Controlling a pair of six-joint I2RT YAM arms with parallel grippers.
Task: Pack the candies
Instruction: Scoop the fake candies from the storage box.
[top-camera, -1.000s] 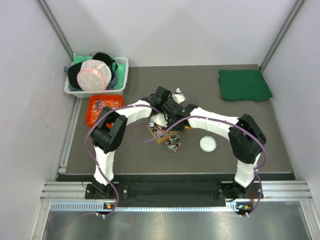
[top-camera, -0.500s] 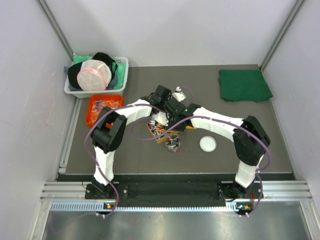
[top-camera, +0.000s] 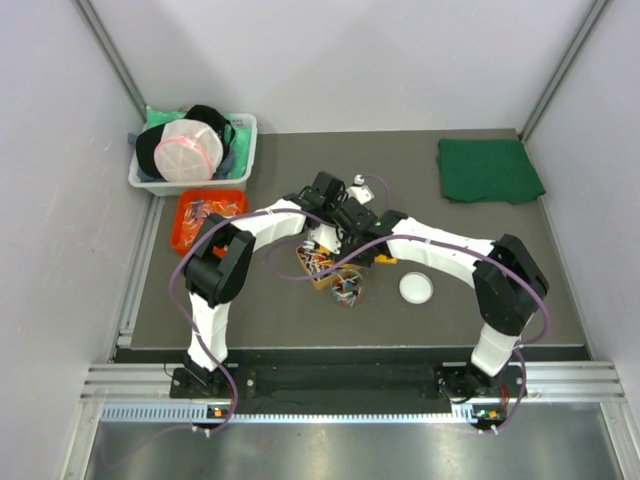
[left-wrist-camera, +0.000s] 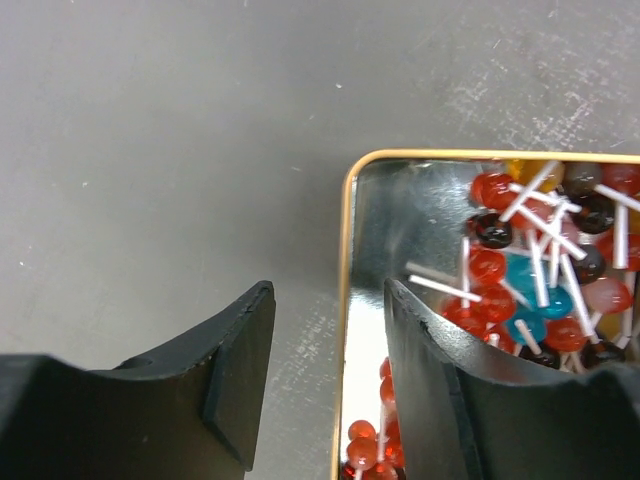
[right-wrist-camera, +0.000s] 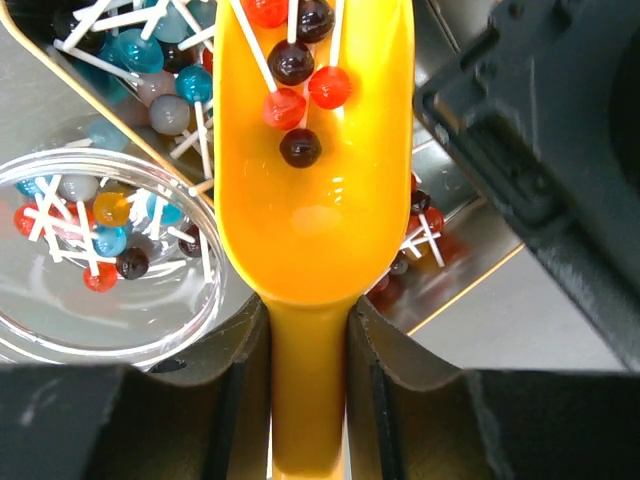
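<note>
The candies are tiny ball lollipops on white sticks, red, blue and black. Many lie in a gold-rimmed metal tin (top-camera: 312, 262) (left-wrist-camera: 346, 300), as the left wrist view (left-wrist-camera: 530, 270) shows. My left gripper (top-camera: 322, 238) (left-wrist-camera: 330, 370) is open and straddles the tin's wall, one finger inside and one outside, neither touching it. My right gripper (top-camera: 347, 250) (right-wrist-camera: 308, 390) is shut on the handle of the orange scoop (right-wrist-camera: 310, 200). The scoop holds several candies (right-wrist-camera: 295, 70) and hangs over the tin beside a clear round jar (top-camera: 346, 288) (right-wrist-camera: 100, 260) that holds several candies.
A white round lid (top-camera: 416, 288) lies right of the jar. An orange tray (top-camera: 208, 218) with more candies and a white bin (top-camera: 195, 150) of clothes are at the far left. A green cloth (top-camera: 488, 170) lies at the far right. The left arm's black wrist (right-wrist-camera: 560, 150) crowds the scoop.
My right arm's elbow has swung to the right and its wrist has shifted slightly right over the tin and jar. My left arm has stayed still.
</note>
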